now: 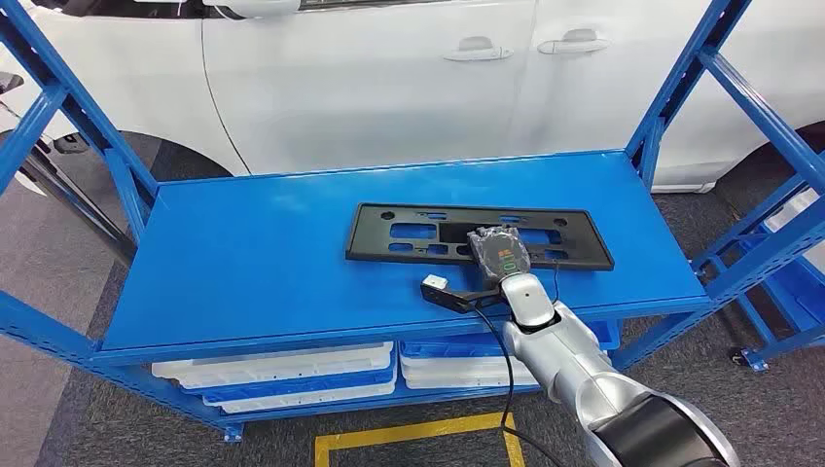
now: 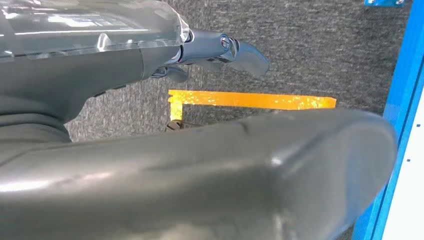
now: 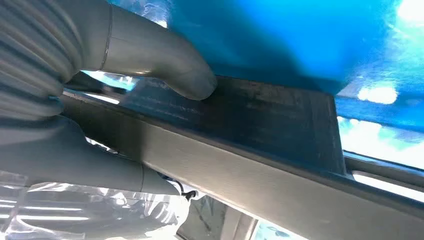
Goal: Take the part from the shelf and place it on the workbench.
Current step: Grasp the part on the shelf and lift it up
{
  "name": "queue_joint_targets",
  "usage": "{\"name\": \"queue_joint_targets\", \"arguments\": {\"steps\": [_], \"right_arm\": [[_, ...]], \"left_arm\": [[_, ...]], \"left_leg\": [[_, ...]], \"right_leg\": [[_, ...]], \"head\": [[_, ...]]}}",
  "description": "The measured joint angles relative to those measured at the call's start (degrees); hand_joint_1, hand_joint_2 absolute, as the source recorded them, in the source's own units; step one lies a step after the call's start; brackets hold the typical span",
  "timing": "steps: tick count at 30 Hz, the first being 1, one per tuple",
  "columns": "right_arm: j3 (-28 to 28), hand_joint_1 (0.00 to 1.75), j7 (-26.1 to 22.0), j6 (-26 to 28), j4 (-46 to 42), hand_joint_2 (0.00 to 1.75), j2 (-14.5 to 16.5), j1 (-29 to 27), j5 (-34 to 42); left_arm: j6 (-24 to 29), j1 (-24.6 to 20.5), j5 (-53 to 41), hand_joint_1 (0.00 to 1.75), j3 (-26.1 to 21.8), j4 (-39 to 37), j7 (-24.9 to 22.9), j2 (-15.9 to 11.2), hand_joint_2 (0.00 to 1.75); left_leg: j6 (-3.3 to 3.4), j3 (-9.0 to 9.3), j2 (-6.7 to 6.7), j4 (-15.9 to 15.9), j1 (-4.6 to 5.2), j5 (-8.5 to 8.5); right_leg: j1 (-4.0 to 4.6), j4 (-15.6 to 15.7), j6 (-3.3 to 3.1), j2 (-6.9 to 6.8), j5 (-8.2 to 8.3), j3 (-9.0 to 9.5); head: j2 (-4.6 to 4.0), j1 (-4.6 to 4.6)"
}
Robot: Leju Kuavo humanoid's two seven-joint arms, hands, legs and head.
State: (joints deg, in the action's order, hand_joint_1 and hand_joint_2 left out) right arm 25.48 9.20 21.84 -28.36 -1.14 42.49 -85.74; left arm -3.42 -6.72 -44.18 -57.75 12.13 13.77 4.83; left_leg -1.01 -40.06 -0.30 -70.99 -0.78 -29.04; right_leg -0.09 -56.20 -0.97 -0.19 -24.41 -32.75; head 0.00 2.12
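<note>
One step at most looks begun: the long flat black plastic part with cut-out slots (image 1: pixel 477 236) lies on the blue metal shelf (image 1: pixel 272 263), not lifted. The right hand (image 1: pixel 498 255) sits over its near edge, and in the right wrist view the thick grey thumb (image 3: pixel 192 80) presses on the part's dark surface (image 3: pixel 260 112), fingers grasping its edge. The left hand (image 2: pixel 220 50) hangs above grey carpet, fingers released. Lifting, carrying and setting it on the counter all remain.
</note>
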Motion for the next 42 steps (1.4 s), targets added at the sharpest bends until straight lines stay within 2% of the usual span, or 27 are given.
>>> {"name": "queue_joint_targets", "arguments": {"steps": [2,3,4,5,9,11,14,15,16,17,19,20,21,24,26,27,29,30,31,32,34,35,36,38,40,42], "right_arm": [[-0.2,1.75,-0.1,0.1,0.0,1.75,0.0,0.0,-0.1],[-0.4,1.75,-0.1,0.1,0.0,1.75,0.0,0.0,-0.3],[-0.6,1.75,-0.2,0.1,0.0,1.75,0.0,0.0,-0.4],[-0.8,1.75,-0.2,0.1,0.0,1.75,0.0,0.0,-0.5],[-1.8,1.75,-0.6,0.2,-0.2,1.75,-0.1,-0.2,-0.7],[-2.6,1.75,-1.1,0.5,-0.6,1.75,-0.1,-0.5,-0.9],[-3.6,1.75,-1.9,1.1,-1.2,1.75,-0.2,-1.6,-1.2],[-3.9,1.75,-2.1,1.3,-1.5,1.75,-0.3,-1.9,-1.4],[-4.1,1.75,-2.3,1.5,-1.7,1.75,-0.3,-2.1,-1.4],[-4.3,1.75,-2.5,1.6,-2.0,1.75,-0.3,-2.2,-1.5],[-4.7,1.75,-3.3,2.1,-2.9,1.75,-0.3,-2.4,-1.5],[-4.9,1.75,-4.0,2.5,-3.7,1.75,-0.2,-2.6,-1.2],[-5.1,1.75,-5.3,3.1,-4.7,1.75,-0.1,-2.9,-0.3],[-6.5,1.75,-14.5,3.1,-12.2,1.75,0.1,-5.7,10.4],[-7.2,1.75,-21.3,0.8,-19.8,1.75,0.1,-7.8,20.2],[-7.4,1.75,-23.3,-0.5,-23.4,1.75,0.2,-8.7,23.8],[-8.0,1.75,-27.5,-3.1,-29.3,1.75,0.4,-10.7,30.5],[-8.5,1.75,-31.5,-4.8,-32.4,1.75,0.4,-12.3,35.5],[-8.8,1.75,-36.5,-6.9,-35.9,1.75,0.3,-14.1,42.4],[-9.1,1.75,-41.6,-9.7,-40.3,1.75,0.1,-16.1,51.3],[-9.3,1.75,-47.4,-18.5,-50.3,1.75,0.1,-19.4,70.9],[-9.5,1.75,-48.3,-25.0,-55.4,1.75,0.2,-20.5,79.7],[-9.8,1.75,-48.5,-31.9,-59.9,1.75,0.6,-21.4,86.4],[-10.6,1.75,-48.5,-43.4,-67.4,1.75,1.9,-23.0,93.7],[-10.8,1.75,-48.5,-48.8,-72.5,1.75,3.3,-24.5,95.9],[-11.3,1.75,-48.5,-52.5,-76.1,1.75,4.5,-25.4,98.2]], "left_arm": [[-0.1,0.0,-0.1,0.00,0.0,0.0,0.1,-0.1,0.00],[-0.2,-0.1,-0.1,0.00,0.0,0.0,0.3,-0.2,0.00],[-0.3,-0.1,-0.1,0.00,0.0,0.0,0.5,-0.2,0.00],[-0.4,-0.1,-0.1,0.00,0.0,0.0,0.6,-0.3,0.00],[-1.2,-0.2,-0.3,0.00,0.0,0.0,2.8,-0.3,1.75],[-1.3,-0.4,-0.5,0.00,0.1,0.0,4.7,-0.3,1.75],[-0.9,-0.6,-0.7,0.00,0.2,0.0,6.2,-0.3,1.75],[-0.7,-0.6,-0.8,0.00,0.2,0.0,6.4,-0.3,1.75],[-0.6,-0.6,-0.8,0.00,0.2,0.0,6.4,-0.3,1.75],[-0.4,-0.6,-0.8,0.00,0.2,0.0,6.4,-0.3,1.75],[-0.2,-0.7,-0.7,0.00,0.2,0.0,6.4,-0.3,1.75],[-0.1,-0.7,-0.5,0.00,0.2,0.0,6.4,-0.3,1.75],[-0.2,-0.8,-0.4,0.00,0.2,0.0,6.4,-0.3,1.75],[-1.2,-0.7,0.5,0.00,0.2,0.0,7.3,-0.3,1.75],[-2.1,-0.7,1.2,0.00,0.1,0.0,8.1,-0.3,1.75],[-2.4,-0.8,1.4,0.00,0.1,0.0,8.3,-0.4,1.75],[-3.1,-0.9,1.8,0.00,0.0,0.0,8.6,-0.4,1.75],[-3.5,-0.9,2.1,0.00,0.0,0.0,8.8,-0.4,1.75],[-4.0,-0.9,2.3,0.00,-0.1,0.0,8.9,-0.4,1.75],[-4.4,-1.0,2.4,0.00,-0.2,0.0,9.0,-0.4,1.75],[-4.7,-1.3,2.5,0.00,-0.3,0.0,9.5,-0.5,1.75],[-4.7,-1.6,2.6,0.00,-0.3,0.0,9.8,-0.6,1.75],[-4.8,-1.8,2.7,0.00,-0.3,0.0,10.1,-0.6,1.75],[-5.2,-2.0,2.9,0.00,-0.4,0.0,10.5,-0.6,1.75],[-5.4,-2.3,3.0,0.00,-0.4,0.0,10.7,-0.5,1.75],[-5.3,-2.5,3.2,0.00,-0.4,0.0,10.8,-0.5,1.75]], "left_leg": [[0.04,2.40,0.05,4.8,-0.02,2.26],[0.14,4.29,0.09,8.5,-0.04,3.62],[0.34,5.61,0.10,11.1,0.04,4.33],[0.63,6.16,0.09,12.3,0.07,4.40],[1.99,6.29,0.03,12.9,0.14,4.44],[2.61,6.30,0.09,13.2,-0.04,4.66],[2.89,6.13,0.10,13.2,-0.05,4.75],[2.89,6.12,0.10,13.2,-0.04,4.74],[2.87,6.16,0.07,13.2,-0.03,4.73],[2.83,6.23,0.03,13.1,-0.03,4.70],[2.64,6.36,-0.07,13.1,0.03,4.61],[2.41,6.34,-0.10,13.1,0.09,4.58],[2.14,6.27,-0.10,13.1,0.13,4.55],[1.08,6.33,-0.05,13.2,0.00,4.46],[0.55,5.76,-0.01,11.2,-0.07,2.87],[0.37,4.67,0.01,8.5,-0.12,1.18],[0.09,1.12,0.01,0.6,-0.13,-2.71],[-0.03,-0.25,0.02,-2.3,-0.16,-3.67],[-0.09,-0.71,0.04,-3.3,-0.19,-3.59],[-0.09,0.05,0.05,-1.8,-0.21,-2.35],[0.16,4.00,0.07,5.8,-0.23,1.37],[0.42,5.78,0.06,9.4,-0.14,2.59],[0.69,6.84,0.07,11.6,-0.06,3.13],[1.26,7.18,0.08,12.6,0.17,3.06],[1.94,7.31,0.08,13.0,0.03,3.35],[2.56,7.43,0.04,13.4,-0.18,3.67]], "right_leg": [[-0.05,-0.3,0.17,0.02,-0.22,0.06],[-0.07,-0.5,0.35,0.03,-0.43,0.07],[0.02,-0.8,0.55,0.06,-0.62,-0.01],[0.14,-1.0,0.75,0.08,-0.72,-0.13],[0.27,-1.3,1.64,0.19,-0.95,-0.32],[0.07,-4.2,2.29,0.20,-2.90,-1.54],[-0.26,-15.5,3.02,0.19,-8.13,-7.04],[-0.31,-17.9,3.10,0.18,-8.61,-8.33],[-0.33,-18.1,3.06,0.18,-7.94,-8.53],[-0.33,-15.8,2.90,0.18,-6.20,-7.52],[-0.18,-7.3,2.28,0.19,-2.17,-3.59],[-0.01,-3.9,1.94,0.19,-0.86,-2.04],[0.18,-1.9,1.67,0.18,-0.34,-1.23],[0.39,-0.8,0.85,0.17,-0.13,-0.91],[0.12,0.0,0.12,0.19,0.25,-0.36],[0.02,0.3,-0.13,0.21,0.37,-0.12],[0.14,0.4,-0.38,0.23,0.35,-0.04],[0.22,0.4,-0.38,0.20,0.32,-0.06],[0.30,0.3,-0.37,0.16,0.28,-0.09],[0.34,0.1,-0.30,0.12,0.18,-0.12],[0.34,-0.6,-0.01,0.08,-0.22,-0.24],[0.41,-1.0,0.21,0.10,-0.46,-0.43],[0.47,-1.3,0.44,0.14,-0.61,-0.65],[0.52,-1.6,0.92,0.25,-0.64,-0.99],[0.40,-2.0,1.51,0.28,-1.05,-1.10],[0.21,-5.6,2.20,0.27,-3.51,-2.70]], "head": [[0.00,-0.01],[0.00,-0.01],[0.00,-0.02],[0.00,-0.02],[0.00,-0.02],[0.00,-0.02],[0.00,-0.02],[0.00,-0.02],[0.00,-0.02],[0.00,-0.02],[0.00,-0.02],[0.00,-0.02],[0.00,-0.02],[0.00,-0.02],[0.00,-0.02],[0.00,-0.02],[0.00,-0.02],[0.00,-0.02],[0.00,-0.02],[0.00,-0.02],[0.00,-0.02],[0.00,-0.02],[0.00,-0.02],[0.00,-0.01],[0.00,0.00],[0.00,-0.02]]}}
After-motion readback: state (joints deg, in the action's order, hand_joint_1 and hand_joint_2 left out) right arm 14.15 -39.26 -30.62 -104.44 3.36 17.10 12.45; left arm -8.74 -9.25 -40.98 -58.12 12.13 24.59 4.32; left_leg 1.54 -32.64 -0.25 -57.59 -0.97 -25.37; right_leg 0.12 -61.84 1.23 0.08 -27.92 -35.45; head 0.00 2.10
